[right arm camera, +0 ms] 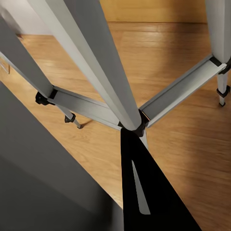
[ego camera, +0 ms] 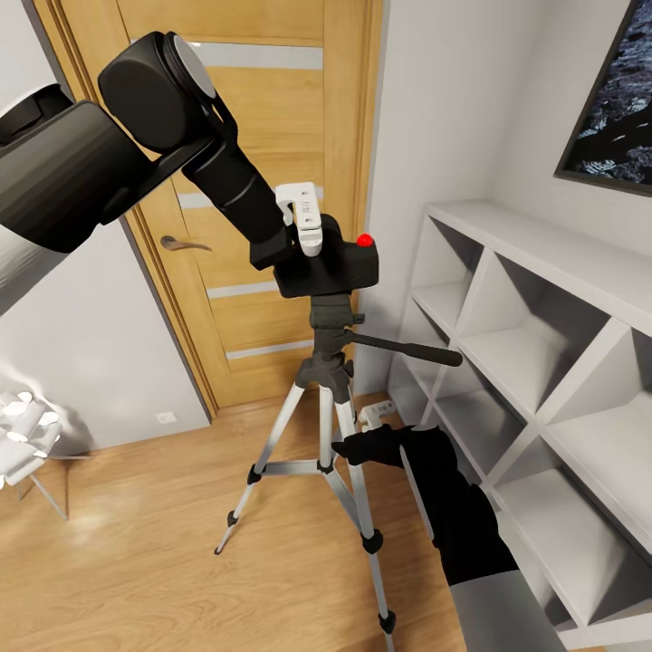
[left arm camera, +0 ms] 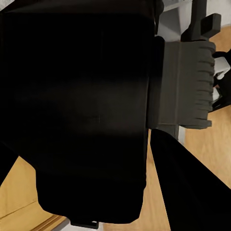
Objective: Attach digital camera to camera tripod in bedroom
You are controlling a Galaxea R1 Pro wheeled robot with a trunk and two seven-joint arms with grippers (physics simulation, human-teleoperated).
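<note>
The left pincer (ego camera: 303, 217) is clamped on the digital camera (ego camera: 335, 264), its black fingers (ego camera: 306, 215) pressed against the back of the black body near the end opposite the red button (ego camera: 365, 241). The camera sits level on top of the black head (ego camera: 331, 317) of the camera tripod (ego camera: 321, 426), touching it; whether it is locked on I cannot tell. In the left wrist view the camera body (left arm camera: 77, 106) is a dark mass close to the lens, with the ribbed grey head (left arm camera: 185, 86) just beside it. A long black handle (ego camera: 407, 349) sticks out from the head toward the white shelving (ego camera: 543, 362). The right pincer (ego camera: 362, 446) is low down at the tripod's nearer silver leg (ego camera: 349, 462), closed in front of it, not around it; the right wrist view shows the leg (right arm camera: 96, 62) beyond the tips of the closed dark fingers. The tripod stands on the light wood floor (ego camera: 136, 561) of the bedroom, in front of a wooden door (ego camera: 263, 118) and just beside the shelving. A small white lamp-like object (ego camera: 23, 430) stands by the wall on the left.
</note>
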